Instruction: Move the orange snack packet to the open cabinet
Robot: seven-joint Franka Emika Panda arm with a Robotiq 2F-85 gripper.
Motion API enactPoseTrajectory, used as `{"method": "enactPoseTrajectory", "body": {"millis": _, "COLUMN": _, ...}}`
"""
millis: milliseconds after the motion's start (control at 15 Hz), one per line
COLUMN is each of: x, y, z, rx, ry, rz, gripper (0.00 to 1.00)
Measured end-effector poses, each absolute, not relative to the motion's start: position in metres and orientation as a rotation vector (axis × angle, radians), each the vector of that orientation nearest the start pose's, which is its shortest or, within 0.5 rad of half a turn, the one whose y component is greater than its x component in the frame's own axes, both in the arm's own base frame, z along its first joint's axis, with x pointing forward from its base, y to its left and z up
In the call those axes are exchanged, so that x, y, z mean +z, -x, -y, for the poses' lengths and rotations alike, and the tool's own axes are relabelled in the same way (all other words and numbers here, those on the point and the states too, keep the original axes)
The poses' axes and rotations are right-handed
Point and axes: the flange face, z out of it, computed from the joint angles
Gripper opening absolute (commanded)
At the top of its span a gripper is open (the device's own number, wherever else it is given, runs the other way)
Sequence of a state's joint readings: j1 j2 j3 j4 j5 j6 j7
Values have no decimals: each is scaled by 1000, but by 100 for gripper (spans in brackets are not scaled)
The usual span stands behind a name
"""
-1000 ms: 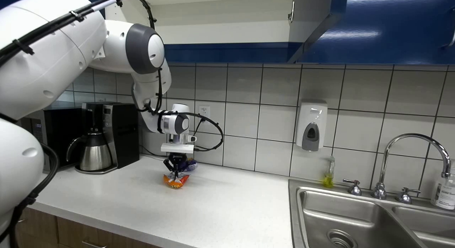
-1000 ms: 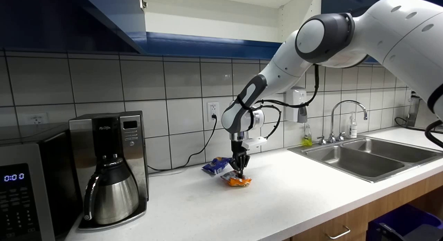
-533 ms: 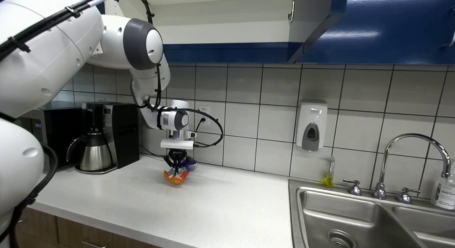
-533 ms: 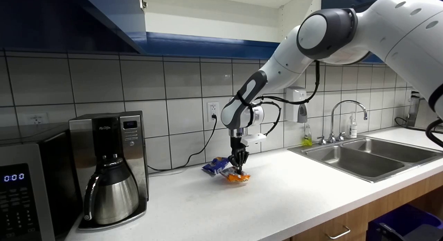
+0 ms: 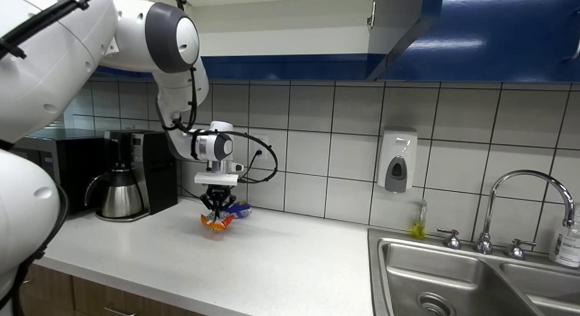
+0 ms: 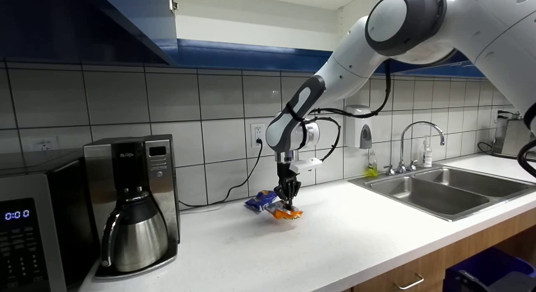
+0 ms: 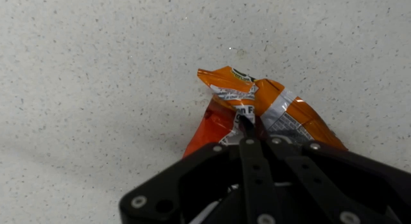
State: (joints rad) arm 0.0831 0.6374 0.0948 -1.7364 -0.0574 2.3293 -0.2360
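The orange snack packet [image 5: 216,224] hangs crumpled from my gripper [image 5: 216,215], slightly above the counter with a shadow under it. In an exterior view the packet [image 6: 288,214] is pinched at its top by the gripper [image 6: 289,205]. In the wrist view the fingers [image 7: 249,129] are shut on the middle of the packet [image 7: 273,95], which folds out on both sides; its lower part is hidden behind the gripper. The open cabinet [image 5: 285,40] is on the wall well above the gripper, its pale interior also visible in an exterior view [image 6: 251,28].
A blue packet [image 6: 260,200] lies close behind the orange one. A coffee maker [image 6: 132,208] and a microwave [image 6: 37,225] stand on the counter. An open blue door [image 5: 403,30] juts out beside the cabinet opening. The sink [image 5: 435,266] has a tall faucet [image 5: 521,175].
My gripper has risen a little, lifting the orange packet off the counter. In an exterior view the arm has also shifted slightly left. The blue packet has stayed put.
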Motion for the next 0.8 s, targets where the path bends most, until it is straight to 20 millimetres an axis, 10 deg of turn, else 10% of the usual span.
{"method": "enactPoseTrajectory", "body": {"millis": 800, "x": 256, "y": -555, "z": -132, "rx": 148, "ry": 3126, "rz": 448, "gripper": 0}}
